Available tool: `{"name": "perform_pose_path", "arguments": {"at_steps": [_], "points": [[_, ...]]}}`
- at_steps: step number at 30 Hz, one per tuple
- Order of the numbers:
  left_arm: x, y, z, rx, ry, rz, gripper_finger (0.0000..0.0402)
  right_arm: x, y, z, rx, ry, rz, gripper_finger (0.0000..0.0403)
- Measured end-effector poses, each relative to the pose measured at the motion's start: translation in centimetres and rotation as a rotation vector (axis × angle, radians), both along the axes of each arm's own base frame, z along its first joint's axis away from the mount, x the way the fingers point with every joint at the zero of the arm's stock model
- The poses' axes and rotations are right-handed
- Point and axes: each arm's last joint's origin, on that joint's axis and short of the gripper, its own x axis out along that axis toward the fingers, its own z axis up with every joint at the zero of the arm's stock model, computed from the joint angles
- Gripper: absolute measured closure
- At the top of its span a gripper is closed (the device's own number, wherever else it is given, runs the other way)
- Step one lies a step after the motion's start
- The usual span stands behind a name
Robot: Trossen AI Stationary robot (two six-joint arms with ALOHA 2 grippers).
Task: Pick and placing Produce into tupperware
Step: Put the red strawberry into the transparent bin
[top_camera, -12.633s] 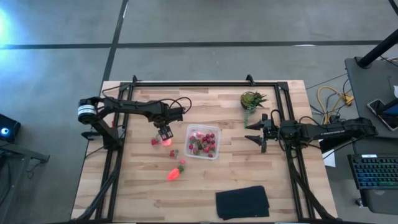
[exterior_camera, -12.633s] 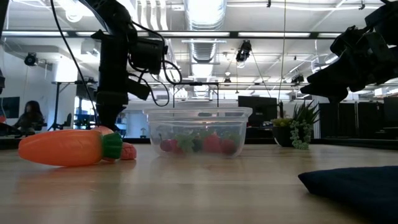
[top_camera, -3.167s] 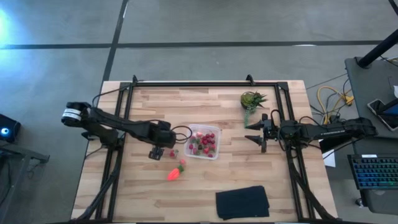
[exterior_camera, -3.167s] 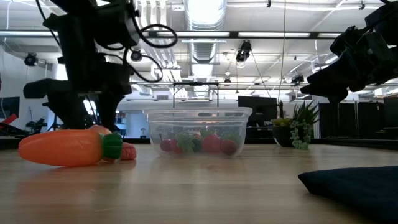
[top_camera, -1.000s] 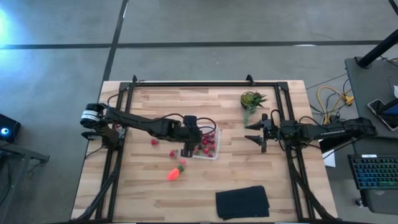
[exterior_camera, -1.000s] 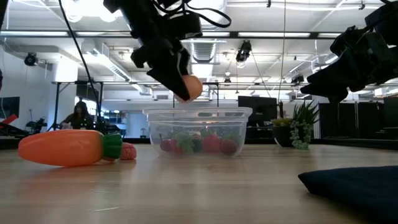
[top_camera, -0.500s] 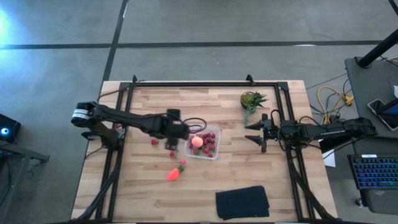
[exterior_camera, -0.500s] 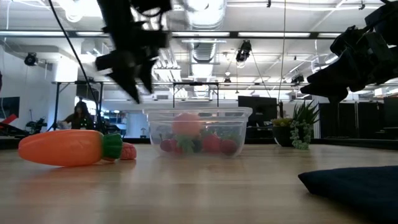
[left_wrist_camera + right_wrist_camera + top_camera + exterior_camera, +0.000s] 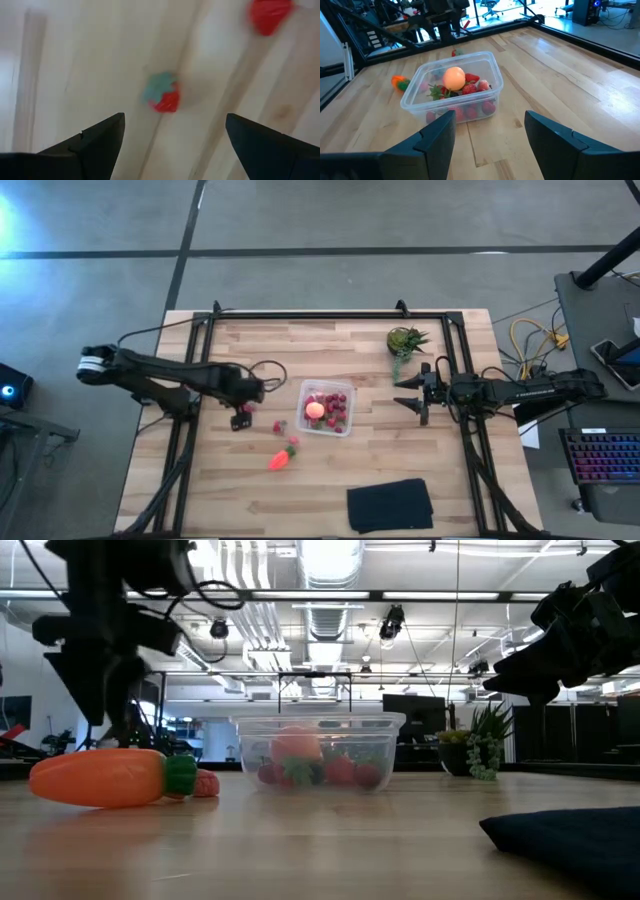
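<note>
The clear container (image 9: 327,408) sits near the middle of the table (image 9: 330,500). Inside it rests the round pink-orange fruit (image 9: 316,409), lying on top of a layer of red berries (image 9: 470,90). Left gripper (image 9: 240,421) hangs above the table to the left of the container, jaws spread wide and empty. Directly beneath it, in its wrist view, lies a loose berry with a green top (image 9: 163,95), and a second red berry (image 9: 270,15) lies close by. The orange carrot (image 9: 283,457) lies on the table in front of the container, apart from it. Right gripper (image 9: 410,396) waits to the right of the container, jaws parted, holding nothing.
</note>
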Motion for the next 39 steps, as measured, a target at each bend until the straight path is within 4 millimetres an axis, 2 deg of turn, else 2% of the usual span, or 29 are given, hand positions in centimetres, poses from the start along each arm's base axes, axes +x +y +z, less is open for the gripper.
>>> {"name": "perform_pose_path", "arguments": {"at_steps": [6, 12, 18, 29, 34, 39], "points": [[-1.9, 0.8, -1.0, -0.042, -0.002, 0.245, 0.0073, 0.0, 0.0, 0.0, 0.0, 0.0, 0.0, 0.0174], [-1.7, 1.9, -1.4, -0.059, -0.006, 0.397, 0.0098, 0.0, 0.0, 0.0, 0.0, 0.0, 0.0, 0.0174], [-0.1, 2.5, -2.8, -0.078, 0.001, 0.421, 0.0114, 0.0, 0.0, 0.0, 0.0, 0.0, 0.0, 0.0174], [1.5, 2.6, -6.6, -0.096, 0.205, 0.363, 0.0114, 0.0, 0.0, 0.0, 0.0, 0.0, 0.0, 0.0174], [1.9, 2.6, -6.8, -0.106, 0.204, 0.34, 0.0115, 0.0, 0.0, 0.0, 0.0, 0.0, 0.0, 0.0174], [2.4, 2.6, -5.9, -0.119, 0.097, 0.337, 0.0115, 0.0, 0.0, 0.0, 0.0, 0.0, 0.0, 0.0174]]}}
